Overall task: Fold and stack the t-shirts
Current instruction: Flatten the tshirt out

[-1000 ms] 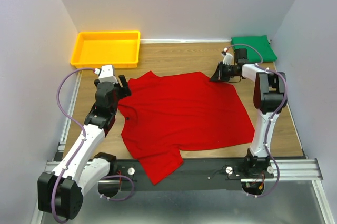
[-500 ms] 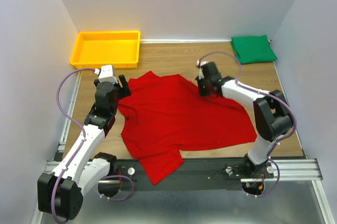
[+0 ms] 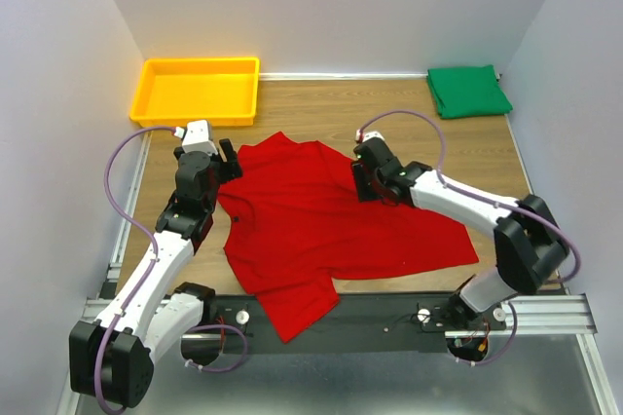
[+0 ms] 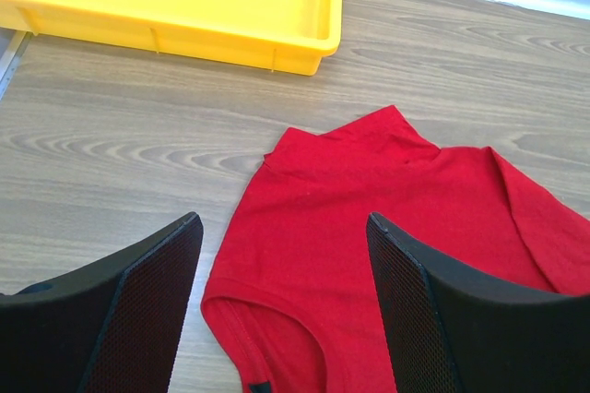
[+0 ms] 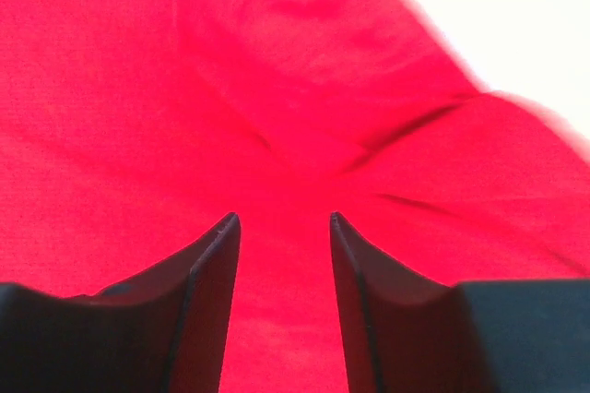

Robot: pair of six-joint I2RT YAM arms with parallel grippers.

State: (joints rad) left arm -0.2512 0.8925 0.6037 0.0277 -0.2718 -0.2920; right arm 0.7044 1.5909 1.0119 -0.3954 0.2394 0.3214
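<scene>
Standing by the table, I count two t-shirts, one tray and two arms. The red t-shirt lies spread across the middle of the frame. One part of it drapes over the near edge of the wood onto the black rail at the bottom. The green t-shirt sits folded in the upper right corner, well apart from the red one. The yellow tray sits in the upper left corner.

The only marking I can find is a small dark tag at the red collar in the left wrist view, too small to read.

The left gripper hovers at the left edge of the red t-shirt, near the collar. In the left wrist view its fingers stand wide apart with nothing between them, the bare wood and the red collar below.

The right gripper reaches in from the right to the upper middle of the red t-shirt. From there the cloth's edge runs diagonally down to the lower right. In the right wrist view its fingers are parted, close over creased red fabric. The creases run toward the gap, and nothing is pinched between the fingers.
</scene>
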